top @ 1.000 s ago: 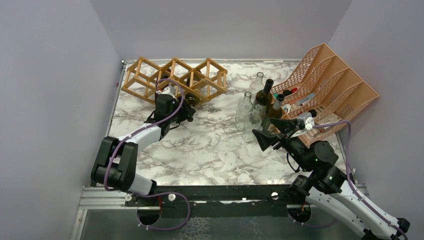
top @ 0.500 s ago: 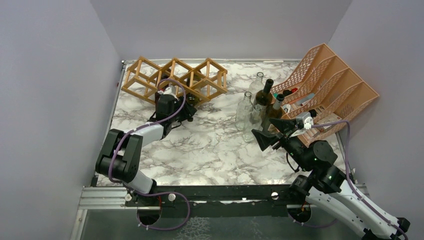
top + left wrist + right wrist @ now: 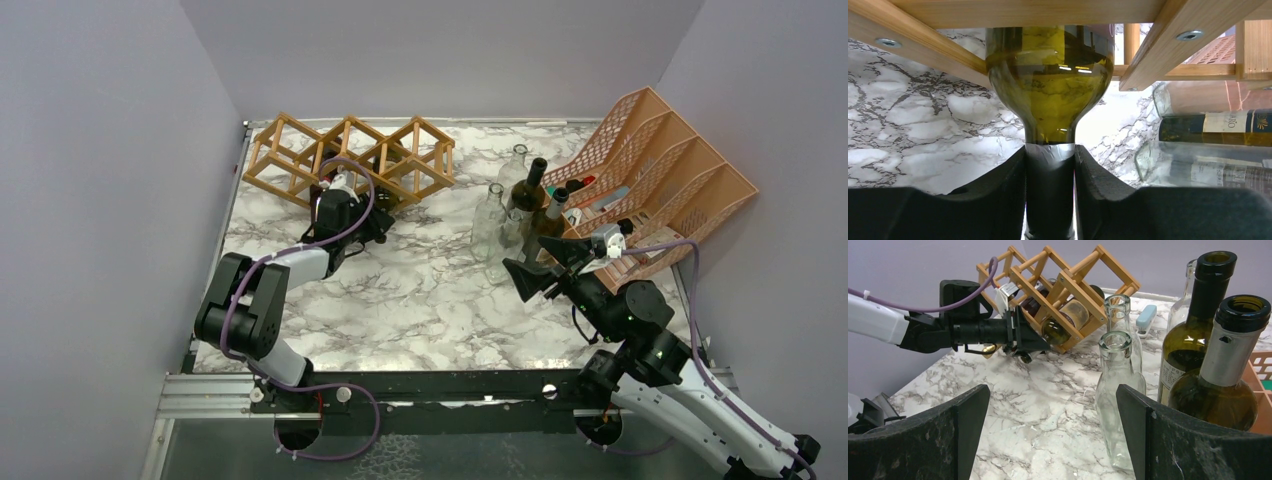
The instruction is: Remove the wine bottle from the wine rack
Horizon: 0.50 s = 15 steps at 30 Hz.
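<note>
Left tool (image 3: 1050, 167) clamped shut on foil-wrapped neck of wine bottle (image 3: 1049, 85), likely because neck sticks out of wine rack (image 3: 1023, 11). Bottle body lodged in rack cell at far-left of counter (image 3: 420, 290). Right tool (image 3: 1050, 395) held wide open, empty, beside standing bottles (image 3: 1193, 355), well apart from rack.

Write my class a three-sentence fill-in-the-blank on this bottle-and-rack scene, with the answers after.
The left tool grips the green bottle by its ____.
The bottle's body lies in a rack made of ____.
The right tool, holding nothing, stands ____.
Missing words: neck; wood; open.
</note>
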Available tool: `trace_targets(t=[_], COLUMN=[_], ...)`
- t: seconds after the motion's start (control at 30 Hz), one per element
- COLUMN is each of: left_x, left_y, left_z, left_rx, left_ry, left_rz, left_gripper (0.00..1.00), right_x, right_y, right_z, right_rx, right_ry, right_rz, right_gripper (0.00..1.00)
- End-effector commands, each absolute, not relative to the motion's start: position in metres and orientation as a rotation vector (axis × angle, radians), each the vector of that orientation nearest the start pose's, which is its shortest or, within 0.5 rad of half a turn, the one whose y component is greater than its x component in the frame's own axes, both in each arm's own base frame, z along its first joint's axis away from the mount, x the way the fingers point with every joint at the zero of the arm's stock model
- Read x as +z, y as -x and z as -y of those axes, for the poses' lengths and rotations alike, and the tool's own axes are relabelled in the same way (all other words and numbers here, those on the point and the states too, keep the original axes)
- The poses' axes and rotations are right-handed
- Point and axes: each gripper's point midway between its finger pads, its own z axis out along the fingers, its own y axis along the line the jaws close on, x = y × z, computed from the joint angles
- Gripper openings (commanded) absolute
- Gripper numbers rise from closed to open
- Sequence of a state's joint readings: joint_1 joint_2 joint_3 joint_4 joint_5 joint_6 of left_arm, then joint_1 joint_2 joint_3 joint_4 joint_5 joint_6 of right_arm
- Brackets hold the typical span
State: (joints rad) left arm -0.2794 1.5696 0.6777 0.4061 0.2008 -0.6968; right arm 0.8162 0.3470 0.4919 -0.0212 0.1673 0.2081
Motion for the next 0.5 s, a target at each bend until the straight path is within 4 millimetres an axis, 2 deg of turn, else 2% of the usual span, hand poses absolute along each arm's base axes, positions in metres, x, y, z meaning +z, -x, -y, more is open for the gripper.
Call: trace_targets(t=[0.0,0.27,0.47], left_x=[0.089,0.079,0.085], left_y=[-0.379,-0.354,-0.336], left_z=[0.177,0.172,0.167], left_rx=[-0.816,-0.822,-0.824], left_ry=[0.277,0.252,0.217], left_rz=[-2.096,-2.102,-2.079], left_gripper=[0.32,0.15,0.04], right_x=[0.291,0.291,0.29], right_y=[-0.193,-0.194,-0.194], right_z=[-0.17,-0.171,-0.172], right_rx=[0.702,0.7,0.7], right_ry=[0.297,0.297,0.303], right_rz=[-1.452,-1.453,-1.457], right_gripper=[1.0,1.0,1.0])
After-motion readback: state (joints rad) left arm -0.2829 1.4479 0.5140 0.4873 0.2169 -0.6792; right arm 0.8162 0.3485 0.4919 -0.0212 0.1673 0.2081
